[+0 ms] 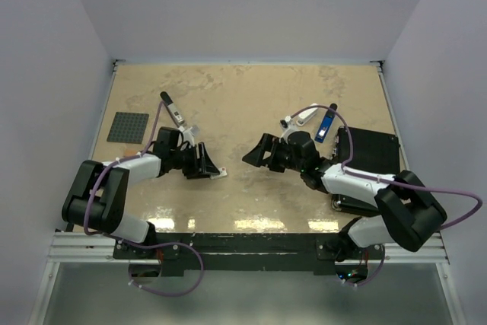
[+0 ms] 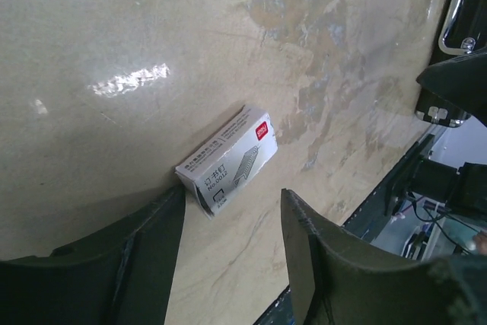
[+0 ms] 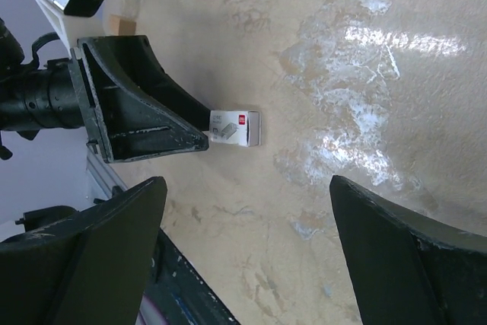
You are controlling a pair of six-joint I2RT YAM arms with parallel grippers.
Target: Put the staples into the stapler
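Note:
The staples box [image 1: 221,173], small and white with a red mark, lies flat on the table left of centre. In the left wrist view the staples box [image 2: 228,159] sits just past my fingertips, its near corner against the tip of the left finger [image 2: 148,245]. My left gripper [image 2: 233,190] is open, with only table between its fingers. My right gripper [image 1: 257,154] faces it from the right, open and empty. In the right wrist view the staples box [image 3: 237,128] lies beyond my right gripper [image 3: 247,182]. A black-and-white stapler [image 1: 173,110] lies behind the left arm.
A white stapler-like tool [image 1: 300,117] and a blue one [image 1: 325,125] lie behind the right arm. A black box [image 1: 373,159] stands at the right. A grey studded plate [image 1: 128,127] lies at the far left. Walls close off the table's sides and back.

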